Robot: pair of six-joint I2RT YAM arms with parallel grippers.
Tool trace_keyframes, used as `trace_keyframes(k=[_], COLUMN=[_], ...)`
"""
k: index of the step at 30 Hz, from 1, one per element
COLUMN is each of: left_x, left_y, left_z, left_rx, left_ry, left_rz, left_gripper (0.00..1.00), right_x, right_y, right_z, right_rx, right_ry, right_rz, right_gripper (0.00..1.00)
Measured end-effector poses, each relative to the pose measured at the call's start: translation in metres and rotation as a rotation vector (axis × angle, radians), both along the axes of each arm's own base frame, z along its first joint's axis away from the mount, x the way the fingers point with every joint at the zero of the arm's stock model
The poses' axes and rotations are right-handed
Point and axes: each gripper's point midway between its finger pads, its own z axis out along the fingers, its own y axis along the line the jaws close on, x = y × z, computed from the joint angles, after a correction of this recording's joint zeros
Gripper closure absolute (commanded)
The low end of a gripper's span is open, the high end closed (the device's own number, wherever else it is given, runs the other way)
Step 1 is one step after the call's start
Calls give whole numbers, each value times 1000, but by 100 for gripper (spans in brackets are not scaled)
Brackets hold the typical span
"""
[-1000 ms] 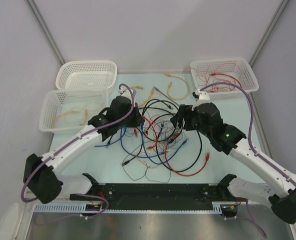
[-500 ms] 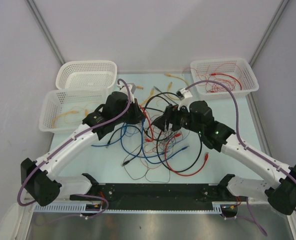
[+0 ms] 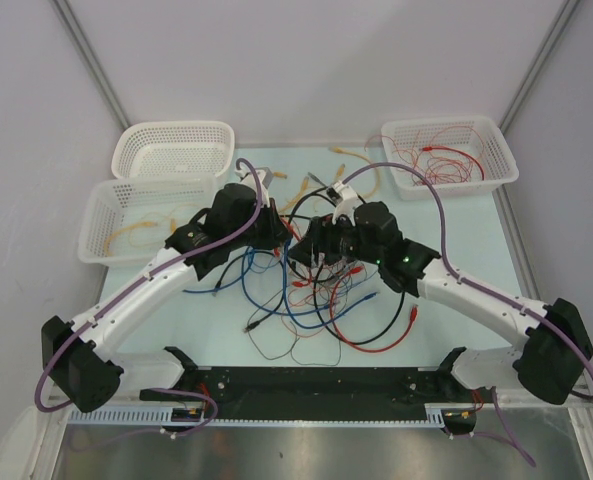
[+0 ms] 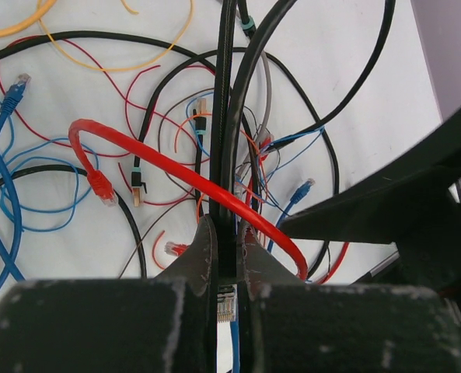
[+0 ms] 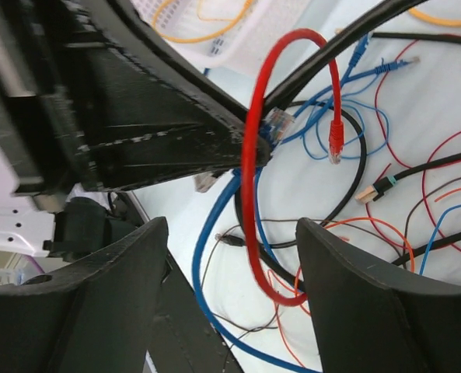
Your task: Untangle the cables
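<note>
Cables (image 3: 321, 300) heaped mid-frame on worktop (image 3: 456, 215); left tool (image 4: 225, 233) pinches black cable (image 4: 224, 116), right tool (image 5: 232, 233) wide around red loop (image 5: 251, 179), which should be gripped alone, then drawn apart slowly.

i'm looking at a pale blue-green table (image 3: 476, 225) boxed in by plain grey-white walls (image 3: 316, 60), a slanted metal strut (image 3: 89, 60) in each back corner. soft, even light; a brushed metal ledge (image 3: 306, 450) runs along the near edge.
</note>
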Motion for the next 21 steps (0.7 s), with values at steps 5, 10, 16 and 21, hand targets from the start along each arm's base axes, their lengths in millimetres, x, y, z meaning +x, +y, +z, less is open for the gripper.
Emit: trace_keyframes(k=[5,10,16,21], left_x=[-2,-5,-4,-7], left_y=[-1,3,15,21], left_z=[1,0,-5,-14], left_rx=[-7,-1,26,46], left_ry=[3,3,-7,4], left_rz=[-12,-3,48,64], left_gripper=[100,100,100,100], right_x=[5,8,-3,20], right_y=[5,-8,-53,-97], right_z=[-15,3,94,169], right_rx=[-26,-15,77,134], right_ry=[20,-27,-190,-294], right_rz=[-1,-61,-173,-362], right_gripper=[78,96,100,100])
